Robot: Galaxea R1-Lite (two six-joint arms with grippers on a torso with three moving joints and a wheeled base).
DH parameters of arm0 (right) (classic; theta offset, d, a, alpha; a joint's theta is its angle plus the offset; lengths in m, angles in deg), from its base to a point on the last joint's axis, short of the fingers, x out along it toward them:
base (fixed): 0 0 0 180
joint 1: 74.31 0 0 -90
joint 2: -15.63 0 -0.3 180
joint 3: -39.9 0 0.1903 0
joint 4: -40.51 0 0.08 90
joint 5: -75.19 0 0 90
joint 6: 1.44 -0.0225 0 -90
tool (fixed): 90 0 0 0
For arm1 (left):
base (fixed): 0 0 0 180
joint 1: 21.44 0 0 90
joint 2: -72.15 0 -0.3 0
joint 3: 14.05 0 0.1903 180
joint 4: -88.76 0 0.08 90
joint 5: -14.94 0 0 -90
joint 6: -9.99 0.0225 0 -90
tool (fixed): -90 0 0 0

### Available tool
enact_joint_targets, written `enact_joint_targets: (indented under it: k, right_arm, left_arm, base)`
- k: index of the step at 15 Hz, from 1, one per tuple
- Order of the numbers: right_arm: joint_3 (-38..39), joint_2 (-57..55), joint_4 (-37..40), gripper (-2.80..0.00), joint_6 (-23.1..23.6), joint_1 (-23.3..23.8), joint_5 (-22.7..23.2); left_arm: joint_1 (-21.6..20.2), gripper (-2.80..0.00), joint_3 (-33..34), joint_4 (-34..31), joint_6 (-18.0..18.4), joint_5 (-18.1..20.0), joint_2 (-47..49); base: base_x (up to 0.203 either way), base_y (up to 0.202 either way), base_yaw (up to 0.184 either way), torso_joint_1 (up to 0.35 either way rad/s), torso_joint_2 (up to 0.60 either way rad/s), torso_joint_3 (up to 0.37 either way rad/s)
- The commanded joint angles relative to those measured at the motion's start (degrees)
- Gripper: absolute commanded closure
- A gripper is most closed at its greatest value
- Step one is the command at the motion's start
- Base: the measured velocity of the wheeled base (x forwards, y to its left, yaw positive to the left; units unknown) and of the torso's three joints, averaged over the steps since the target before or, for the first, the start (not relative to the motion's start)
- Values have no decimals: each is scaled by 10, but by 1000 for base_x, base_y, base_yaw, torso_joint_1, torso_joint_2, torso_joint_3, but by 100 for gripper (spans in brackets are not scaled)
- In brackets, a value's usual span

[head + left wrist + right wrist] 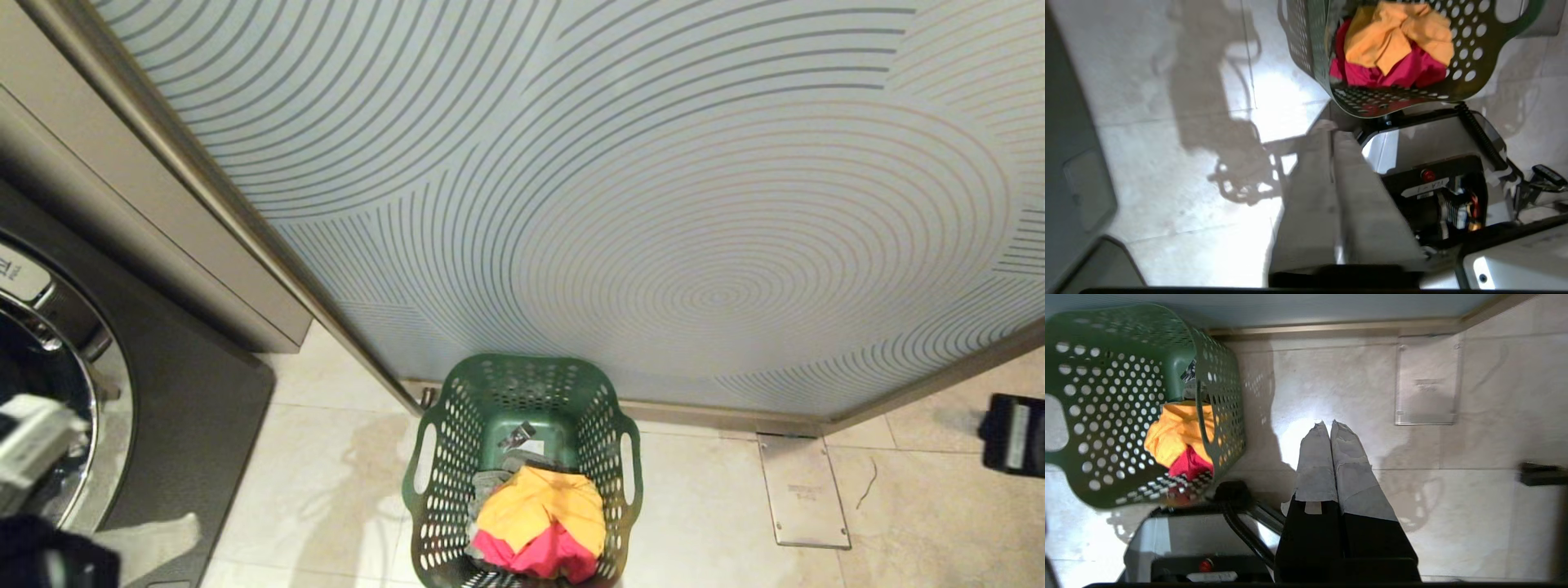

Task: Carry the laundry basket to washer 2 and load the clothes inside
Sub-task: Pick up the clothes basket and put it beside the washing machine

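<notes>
The dark green laundry basket (522, 408) stands on the tiled floor against the patterned glass wall, right in front of me. Orange and pink clothes (543, 523) lie in its near end, over a grey piece. A dark grey front-load washer (204, 408) with a chrome-rimmed round door (86, 384) fills the far left; I cannot read its number. My left gripper (1333, 131) hangs shut and empty above the floor, left of the basket (1470, 77). On the other side of the basket (1114, 412), my right gripper (1327, 424) is also shut and empty.
The frosted glass wall (653, 204) with curved lines runs behind the basket. A metal floor plate (804, 498) lies to the basket's right. A beige cabinet (122, 204) stands beside the washer. My own base (1180, 539) sits close to the basket.
</notes>
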Motion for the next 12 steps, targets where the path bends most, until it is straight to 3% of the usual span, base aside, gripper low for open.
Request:
enact_joint_targets:
  k: [1, 2, 3, 5, 9, 12]
  right_arm:
    - [-9, -204, -127, 0, -19, -28, 0]
    - [-24, -250, -164, 0, -32, -51, -1]
    - [-38, -277, -181, -280, -50, -81, -1]
    - [-52, -293, -199, -280, -92, -135, -1]
    - [-74, -343, -205, -280, -110, -196, -3]
    - [-86, -387, -207, -280, -126, -209, -3]
  left_arm:
    - [35, -280, 2, 90, -4, -12, 209]
    - [46, -280, -1, 133, -6, -19, 260]
    - [57, -280, -7, 167, -7, -32, 293]
    - [84, -280, -21, 209, -12, -94, 319]
    - [97, -280, -18, 210, -34, -96, 350]
    - [109, -280, -24, 215, -43, -105, 383]
  base:
    - [0, 0, 0, 0, 0, 0]
    - [0, 0, 0, 0, 0, 0]
    - [0, 0, 0, 0, 0, 0]
    - [0, 0, 0, 0, 0, 0]
    - [0, 0, 0, 0, 0, 0]
    - [0, 0, 0, 0, 0, 0]
